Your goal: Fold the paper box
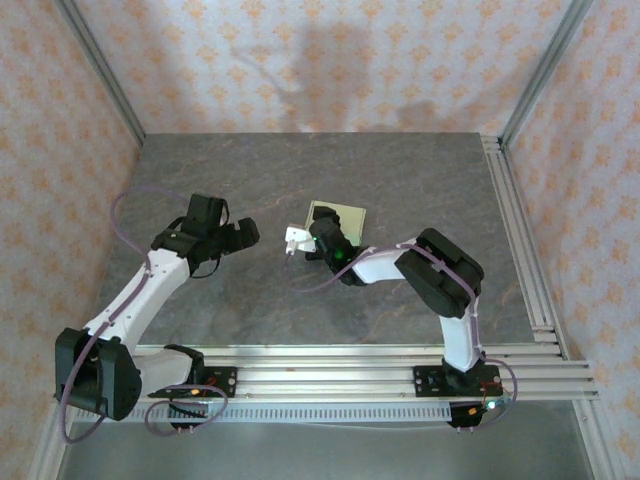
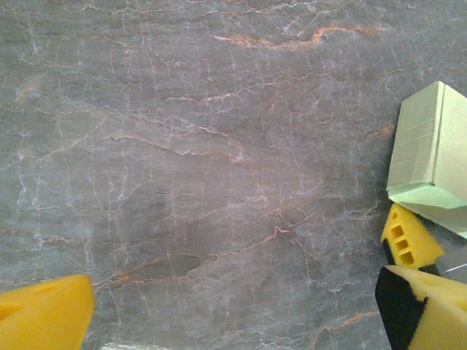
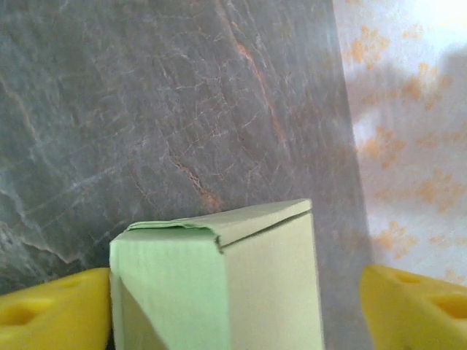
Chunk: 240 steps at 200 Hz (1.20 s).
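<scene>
- Left gripper (image 2: 233, 313): jaws spread wide, nothing between them, over bare table (image 2: 182, 146).
- Paper box (image 1: 345, 213): mid-table, top flap down.
- Right gripper (image 3: 233, 321): released, straddling the box; one finger (image 3: 51, 317) touches its side, the other stands clear.
</scene>
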{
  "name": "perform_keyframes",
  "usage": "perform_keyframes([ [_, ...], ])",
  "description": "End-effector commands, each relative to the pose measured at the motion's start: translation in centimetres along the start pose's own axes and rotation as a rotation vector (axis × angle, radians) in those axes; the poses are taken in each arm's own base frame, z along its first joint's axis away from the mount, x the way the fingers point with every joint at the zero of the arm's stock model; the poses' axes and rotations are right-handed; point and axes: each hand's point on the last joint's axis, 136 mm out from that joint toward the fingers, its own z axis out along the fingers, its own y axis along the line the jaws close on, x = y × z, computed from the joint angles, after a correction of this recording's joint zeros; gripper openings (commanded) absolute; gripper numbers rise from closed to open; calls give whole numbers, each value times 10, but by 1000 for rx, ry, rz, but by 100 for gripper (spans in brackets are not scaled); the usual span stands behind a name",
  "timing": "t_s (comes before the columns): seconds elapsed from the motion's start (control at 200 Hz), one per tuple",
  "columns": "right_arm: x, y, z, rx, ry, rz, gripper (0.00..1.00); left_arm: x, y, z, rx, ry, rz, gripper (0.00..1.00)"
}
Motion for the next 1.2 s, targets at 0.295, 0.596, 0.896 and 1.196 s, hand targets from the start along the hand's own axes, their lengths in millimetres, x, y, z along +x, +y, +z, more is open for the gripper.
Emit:
perform_keyframes([
  [0.295,-10,-39,-72,-175,-137,556,100,-59,20,-19,-67,-389,112,100],
  [0.596,89,-103,-116,88,-144,1057,100,-79,45,-19,-159,-668,267,100],
  [0.896,250,-117,-162,525,107,1273,100,-70,51,21,-103,-661,380,100],
  [1.196,311,-90,-148,605,43,1438,100,-63,67,78,-59,-593,330,100],
])
